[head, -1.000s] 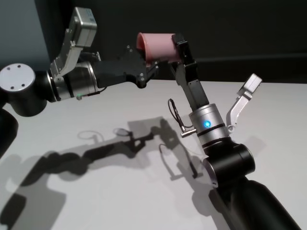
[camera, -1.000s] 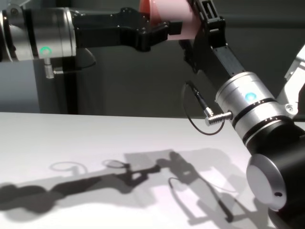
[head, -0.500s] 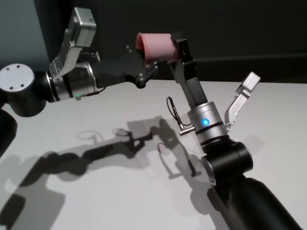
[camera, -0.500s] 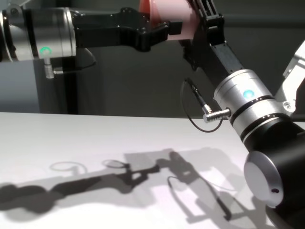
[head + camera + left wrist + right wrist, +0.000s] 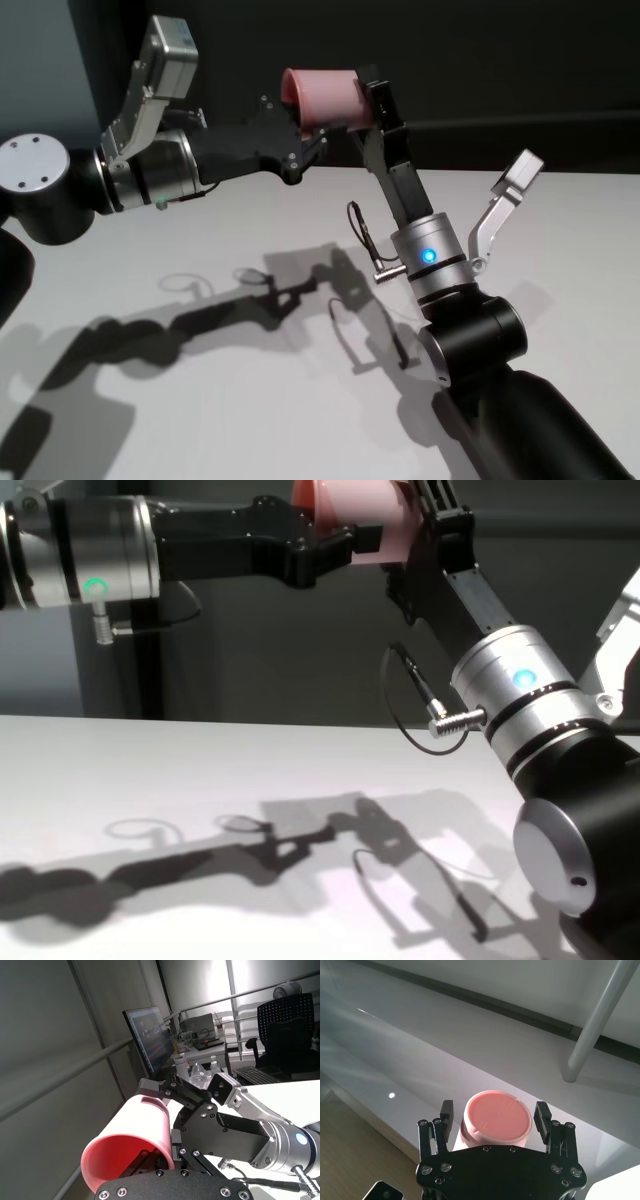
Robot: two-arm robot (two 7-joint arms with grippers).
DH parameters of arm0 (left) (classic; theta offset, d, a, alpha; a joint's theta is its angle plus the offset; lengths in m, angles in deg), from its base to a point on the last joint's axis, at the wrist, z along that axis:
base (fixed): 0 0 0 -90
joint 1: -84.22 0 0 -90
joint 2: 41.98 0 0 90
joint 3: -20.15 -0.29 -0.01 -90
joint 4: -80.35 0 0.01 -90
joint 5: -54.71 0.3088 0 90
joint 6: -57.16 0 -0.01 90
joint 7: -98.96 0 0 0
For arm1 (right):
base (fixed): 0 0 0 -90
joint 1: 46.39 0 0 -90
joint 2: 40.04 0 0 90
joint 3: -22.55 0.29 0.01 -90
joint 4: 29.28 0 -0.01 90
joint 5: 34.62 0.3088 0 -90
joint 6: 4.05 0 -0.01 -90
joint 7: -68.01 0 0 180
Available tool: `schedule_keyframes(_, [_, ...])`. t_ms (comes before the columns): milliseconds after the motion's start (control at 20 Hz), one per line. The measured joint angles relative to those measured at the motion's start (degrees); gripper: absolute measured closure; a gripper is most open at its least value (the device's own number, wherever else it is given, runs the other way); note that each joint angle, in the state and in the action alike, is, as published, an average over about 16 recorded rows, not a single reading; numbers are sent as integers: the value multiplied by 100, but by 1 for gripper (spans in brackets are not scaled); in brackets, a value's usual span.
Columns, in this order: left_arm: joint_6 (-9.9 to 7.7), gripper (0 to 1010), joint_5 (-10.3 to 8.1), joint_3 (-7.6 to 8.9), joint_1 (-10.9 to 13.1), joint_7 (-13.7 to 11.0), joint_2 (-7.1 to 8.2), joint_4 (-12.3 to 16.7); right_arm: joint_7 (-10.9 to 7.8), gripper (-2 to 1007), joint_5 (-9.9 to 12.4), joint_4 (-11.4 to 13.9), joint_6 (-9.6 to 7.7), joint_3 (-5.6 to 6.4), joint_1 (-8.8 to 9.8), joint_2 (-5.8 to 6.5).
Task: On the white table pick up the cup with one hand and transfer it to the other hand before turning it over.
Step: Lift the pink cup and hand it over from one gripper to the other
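White table [image 5: 200, 400], dark wall behind. One cup [image 5: 325, 98], held high above it, long axis level, mouth toward the left arm. Left gripper [image 5: 310, 130]: clamped on the rim end. Right gripper [image 5: 495, 1120]: jaws parted, astride the base end, gaps showing either side; equally near. Two grippers.

White table, surface state

The white table [image 5: 200, 400] lies well below both grippers, matte and plain; only the arms' dark shadows fall across it, under and to the left of the right gripper. No object visibly rests on the part in view.
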Motion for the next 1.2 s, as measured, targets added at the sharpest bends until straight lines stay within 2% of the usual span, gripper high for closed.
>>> schedule_keyframes(650, [0, 970, 0, 0, 0, 0, 0, 0, -3, 243, 13, 4, 4, -5, -1, 8])
schedule_keyframes(1200, [-1, 970, 1, -1, 0, 1, 1, 0, 17, 267, 6, 18, 1, 3, 8, 7])
